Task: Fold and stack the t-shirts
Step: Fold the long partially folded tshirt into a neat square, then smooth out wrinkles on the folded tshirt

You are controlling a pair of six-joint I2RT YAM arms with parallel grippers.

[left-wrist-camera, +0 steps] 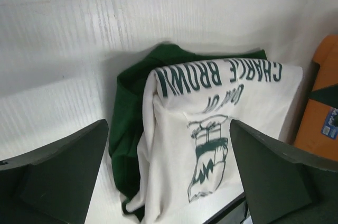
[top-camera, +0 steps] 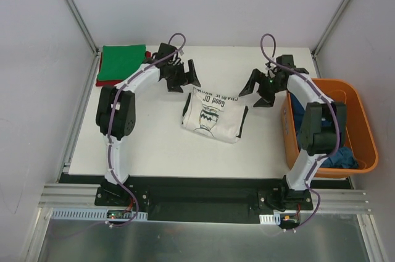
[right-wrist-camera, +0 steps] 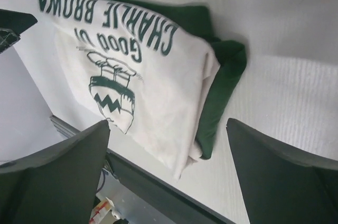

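White table (top-camera: 154,151), arms bolted at near edge. Orange tub (top-camera: 365,141) at right edge, blue cloth (top-camera: 342,157) bunched inside. White tee (top-camera: 213,117) lies mid-table, folded into a rough rectangle, print up, dark green sleeves tucked under and showing along both sides. Green tee (top-camera: 122,61) folded flat at far left corner, on top of red tee (top-camera: 102,81), red edge showing near side. Left claw (top-camera: 184,78) hovers just far-left of white tee, jaws wide apart, holding nothing. Right claw (top-camera: 259,91) hovers just far-right of it, between tee and tub, jaws wide apart, also empty. Neither touches cloth.
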